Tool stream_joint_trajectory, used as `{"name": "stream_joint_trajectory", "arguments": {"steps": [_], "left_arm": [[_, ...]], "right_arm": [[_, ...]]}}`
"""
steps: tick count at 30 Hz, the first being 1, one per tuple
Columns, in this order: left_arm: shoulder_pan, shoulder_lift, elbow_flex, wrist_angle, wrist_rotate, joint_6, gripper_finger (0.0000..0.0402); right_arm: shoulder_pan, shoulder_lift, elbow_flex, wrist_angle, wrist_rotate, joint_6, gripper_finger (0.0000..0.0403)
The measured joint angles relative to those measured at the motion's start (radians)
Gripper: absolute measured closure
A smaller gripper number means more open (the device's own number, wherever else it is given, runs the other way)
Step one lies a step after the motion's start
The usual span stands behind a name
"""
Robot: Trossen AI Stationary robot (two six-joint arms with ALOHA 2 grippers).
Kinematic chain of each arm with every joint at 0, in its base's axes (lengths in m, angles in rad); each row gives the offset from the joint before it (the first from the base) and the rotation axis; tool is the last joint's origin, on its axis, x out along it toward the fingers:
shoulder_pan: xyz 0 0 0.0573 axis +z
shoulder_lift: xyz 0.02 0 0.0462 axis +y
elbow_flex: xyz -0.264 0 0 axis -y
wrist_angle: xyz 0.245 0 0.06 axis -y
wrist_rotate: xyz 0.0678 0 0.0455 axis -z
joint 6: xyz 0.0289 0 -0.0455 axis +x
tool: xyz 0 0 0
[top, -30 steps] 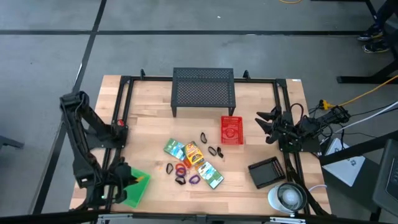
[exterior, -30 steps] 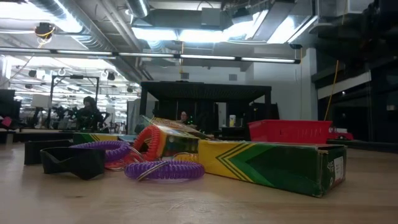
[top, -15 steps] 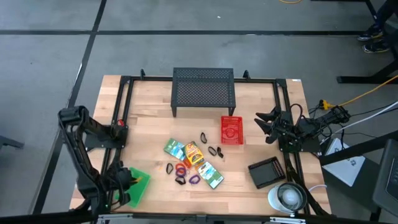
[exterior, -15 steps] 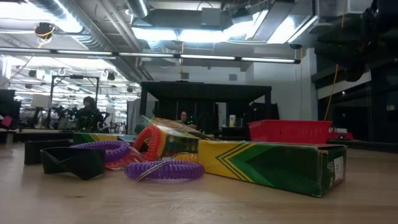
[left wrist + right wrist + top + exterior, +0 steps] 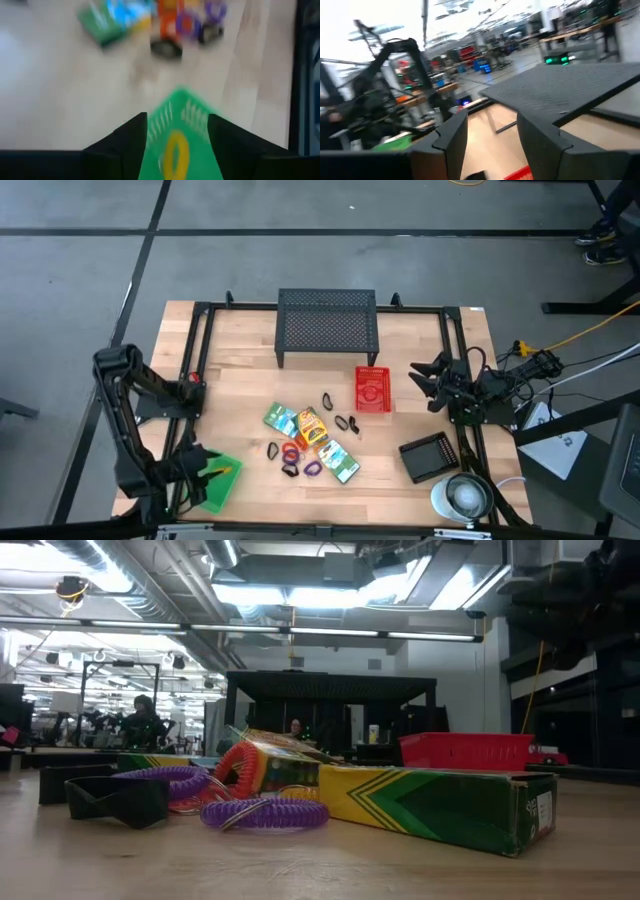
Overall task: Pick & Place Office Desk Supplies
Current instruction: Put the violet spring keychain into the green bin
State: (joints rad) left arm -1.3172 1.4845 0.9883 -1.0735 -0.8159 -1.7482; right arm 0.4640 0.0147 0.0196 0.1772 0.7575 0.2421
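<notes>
Biggest change: with my left arm still at the near-left corner of the table (image 5: 240, 375), over the last second the left gripper (image 5: 205, 477) has gone from pinched nearly together to fingers spread apart. The green tray (image 5: 218, 483) lies flat on the wood at that corner, and in the left wrist view it shows between the two fingers, so I read this as a release just made. I can't confirm the fingers are fully clear of it. Right arm hasn't moved: right gripper (image 5: 428, 387) parked by the right rail near the red box (image 5: 372, 389), fingers partly apart, holding nothing I can see. Remaining supplies untouched in the cluster mid-table: three packets (image 5: 312, 426), coiled loops (image 5: 291, 453) in purple and orange, small black clips (image 5: 343, 422). Judging by that, one item down, most of the job left.
</notes>
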Motion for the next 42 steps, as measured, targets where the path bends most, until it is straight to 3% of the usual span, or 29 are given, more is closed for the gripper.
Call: {"name": "stream_joint_trajectory", "arguments": {"steps": [3, 5, 13, 19, 27, 37, 42], "left_arm": [[0.058, -0.022, 0.019, 0.013, -0.097, 0.101, 0.0191], [0.128, -0.029, 0.021, 0.073, -0.089, 0.244, 0.0193], [0.476, -0.022, 0.02, 0.324, 0.102, 0.909, 0.0196], [0.712, -0.022, -0.03, 0.676, 0.384, 1.223, 0.0201], [0.857, -0.003, -0.097, 0.8, 0.535, 1.33, 0.0221], [0.859, 0.204, -0.102, 0.881, 0.623, 1.348, 0.0228], [0.861, 0.243, -0.1, 0.917, 0.613, 1.348, 0.0229]], "right_arm": [[0.0, 0.004, 0.0, -0.001, -0.093, 0.042, 0.0231], [0.0, 0.015, 0.0, -0.003, -0.132, 0.072, 0.0231], [0.0, 0.12, 0.0, -0.007, -0.172, 0.187, 0.0231], [0.0, 0.199, 0.0, 0.002, -0.166, 0.249, 0.023], [0.0, 0.245, 0.0, 0.01, -0.165, 0.271, 0.023], [0.0, 0.255, 0.0, 0.009, -0.163, 0.267, 0.023], [0.0, 0.255, 0.0, 0.008, -0.163, 0.267, 0.023]]}}
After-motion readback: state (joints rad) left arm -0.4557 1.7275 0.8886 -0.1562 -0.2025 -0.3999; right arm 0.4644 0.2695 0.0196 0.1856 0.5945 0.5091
